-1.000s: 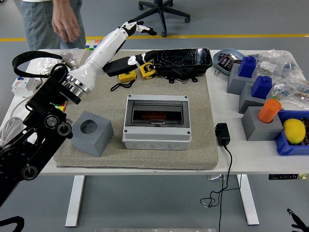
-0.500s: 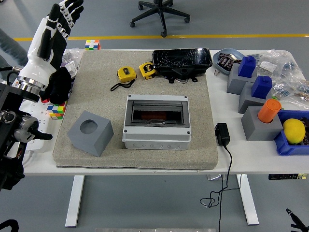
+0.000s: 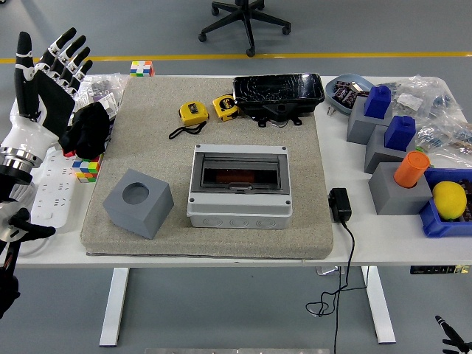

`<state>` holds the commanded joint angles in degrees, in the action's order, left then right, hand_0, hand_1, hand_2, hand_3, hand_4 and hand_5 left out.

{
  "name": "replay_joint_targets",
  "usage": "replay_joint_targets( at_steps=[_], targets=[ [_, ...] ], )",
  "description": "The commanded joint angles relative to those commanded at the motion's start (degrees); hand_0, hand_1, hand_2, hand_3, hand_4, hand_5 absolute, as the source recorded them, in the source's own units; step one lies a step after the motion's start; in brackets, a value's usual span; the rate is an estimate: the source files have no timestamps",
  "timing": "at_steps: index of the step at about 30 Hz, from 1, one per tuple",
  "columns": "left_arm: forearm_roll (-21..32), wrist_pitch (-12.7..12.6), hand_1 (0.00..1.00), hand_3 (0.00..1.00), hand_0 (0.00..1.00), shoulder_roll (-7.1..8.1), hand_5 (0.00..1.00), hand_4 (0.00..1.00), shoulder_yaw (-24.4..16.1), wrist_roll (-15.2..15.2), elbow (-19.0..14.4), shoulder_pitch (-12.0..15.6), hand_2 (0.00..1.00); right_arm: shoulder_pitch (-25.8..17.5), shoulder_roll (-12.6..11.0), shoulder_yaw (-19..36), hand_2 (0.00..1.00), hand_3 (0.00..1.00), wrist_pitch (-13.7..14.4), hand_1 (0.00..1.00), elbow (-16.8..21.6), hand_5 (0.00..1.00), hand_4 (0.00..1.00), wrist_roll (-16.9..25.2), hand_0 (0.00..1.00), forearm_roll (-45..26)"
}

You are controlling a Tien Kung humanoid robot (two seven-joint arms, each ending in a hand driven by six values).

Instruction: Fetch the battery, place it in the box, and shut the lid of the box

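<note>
Table (image 3: 221,254) first: white, wide, mostly covered by a grey mat (image 3: 221,147) that gives the work a soft, non-slip bed. On the mat, centred near my side, sits the box (image 3: 238,186), grey, its clear lid (image 3: 238,171) lying flat over the opening, with something reddish-brown showing through it; I judge that to be the battery (image 3: 236,177), in which case the job looks nearly or wholly finished. A grey block (image 3: 138,202) with a round hole stands just left of the box, and two yellow tape measures (image 3: 193,113) lie farther back beside a black tray (image 3: 280,92). My left hand (image 3: 46,81) is raised off to the table's left edge, well apart from the box, fingers (image 3: 68,51) spread wide and holding nothing. My right hand is just in view at the bottom right corner.
</note>
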<state>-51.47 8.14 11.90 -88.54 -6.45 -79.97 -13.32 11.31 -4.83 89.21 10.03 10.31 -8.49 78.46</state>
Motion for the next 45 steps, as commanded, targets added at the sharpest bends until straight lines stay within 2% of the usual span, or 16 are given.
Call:
replay_joint_targets(
  at_steps=[2, 3, 6, 11, 14, 16, 20, 26, 27, 32, 33, 34, 38, 39, 45],
  targets=[
    [-3.98, -1.45, 0.948, 0.870, 0.957, 0.37, 0.998, 0.998, -0.62, 0.37, -0.64, 0.33, 0.887, -0.28, 0.10, 0.63, 0.741, 0.725, -0.05, 0.719, 0.00, 0.821, 0.931, -0.21, 0.774, 0.74],
    [-6.19, -1.87, 0.852, 0.804, 0.890, 0.55, 0.998, 0.998, -0.77, 0.43, -0.91, 0.44, 0.808, -0.31, 0.05, 0.60, 0.741, 0.725, -0.02, 0.719, 0.00, 0.822, 0.932, -0.14, 0.775, 0.61],
    [-10.73, -2.65, 0.852, 0.804, 0.890, 0.55, 0.998, 0.998, -1.34, 0.65, -1.30, 0.75, 0.808, -0.29, -0.04, 0.74, 0.741, 0.725, 0.02, 0.719, 0.00, 0.822, 0.932, -0.12, 0.775, 0.60],
    [-14.51, -3.96, 0.836, 0.785, 0.864, -0.35, 0.998, 0.998, -2.58, 0.35, -1.40, 1.88, 0.791, -0.02, -0.79, -0.70, 0.741, 0.725, -0.06, 0.719, 0.00, 0.822, 0.932, -0.17, 0.774, -0.40],
    [-14.69, -4.46, 0.836, 0.785, 0.864, -0.81, 0.998, 0.998, -3.11, 0.03, -1.51, 2.75, 0.791, 0.30, -1.52, 0.06, 0.741, 0.725, -0.30, 0.719, 0.00, 0.822, 0.932, -0.16, 0.774, 0.23],
    [-14.73, -4.70, 0.825, 0.778, 0.849, -0.93, 0.998, 0.998, -3.26, -0.11, -1.47, 2.98, 0.783, 0.36, -1.90, -0.19, 0.743, 0.762, -0.80, 0.722, 0.00, 0.833, 0.969, -0.06, 0.779, 0.29],
    [-14.94, -5.52, 0.825, 0.778, 0.849, -0.91, 0.998, 0.998, -3.03, -0.47, -1.57, 3.10, 0.783, 0.40, -2.65, -2.57, 0.743, 0.762, -1.59, 0.722, 0.00, 0.833, 0.969, 0.23, 0.779, -1.02],
    [-14.15, -6.71, 0.813, 0.768, 0.833, -1.82, 0.998, 0.998, -2.62, -0.78, -1.80, 3.03, 0.769, 0.48, -3.23, -5.07, 0.744, 0.781, -1.82, 0.725, 0.00, 0.843, 0.987, 0.30, 0.778, -2.42],
    [-14.12, -6.74, 0.803, 0.764, 0.824, -1.91, 0.998, 0.998, -2.48, -0.74, -1.80, 3.01, 0.764, 0.45, -3.25, -4.91, 0.746, 0.785, -1.82, 0.733, 0.00, 0.942, 0.998, 0.41, 0.791, -2.36],
    [-14.12, -6.92, 0.803, 0.764, 0.824, -2.89, 0.998, 0.998, -1.53, -0.68, -1.95, 3.10, 0.764, 0.07, -3.14, -2.89, 0.746, 0.785, -2.01, 0.733, 0.00, 0.942, 0.998, 1.76, 0.791, -1.47],
    [-14.07, -6.94, 0.801, 0.761, 0.821, -3.00, 0.998, 0.998, -1.26, -0.69, -1.98, 3.11, 0.762, -0.06, -3.10, -2.71, 0.785, 0.814, -2.03, 0.799, 0.00, 0.998, 0.998, 2.22, 0.840, -1.28],
    [-14.05, -6.95, 0.801, 0.761, 0.821, -3.05, 0.998, 0.998, -1.03, -0.68, -2.00, 3.10, 0.762, -0.17, -3.12, -2.77, 0.785, 0.814, -2.11, 0.799, 0.00, 0.998, 0.998, 2.66, 0.840, -1.32],
    [-14.29, -7.03, 0.801, 0.761, 0.821, -3.35, 0.998, 0.998, -0.44, -0.58, -2.13, 3.24, 0.762, -0.81, -3.30, -4.23, 0.785, 0.814, -3.13, 0.799, 0.00, 0.998, 0.998, 4.34, 0.840, -1.51],
    [-14.18, -7.15, 0.798, 0.762, 0.819, -3.55, 0.998, 0.998, -0.41, -0.63, -2.25, 3.39, 0.763, -0.99, -3.41, -5.27, 0.816, 0.849, -3.48, 0.837, 0.00, 0.998, 0.998, 4.54, 0.882, -1.73],
    [-14.82, -7.71, 0.795, 0.760, 0.817, -4.68, 0.998, 0.998, -0.30, -0.60, -3.60, 4.11, 0.762, -1.85, -3.55, -9.21, 0.820, 0.852, -4.12, 0.841, 0.00, 0.998, 0.998, 5.03, 0.876, -4.24]
  ],
)
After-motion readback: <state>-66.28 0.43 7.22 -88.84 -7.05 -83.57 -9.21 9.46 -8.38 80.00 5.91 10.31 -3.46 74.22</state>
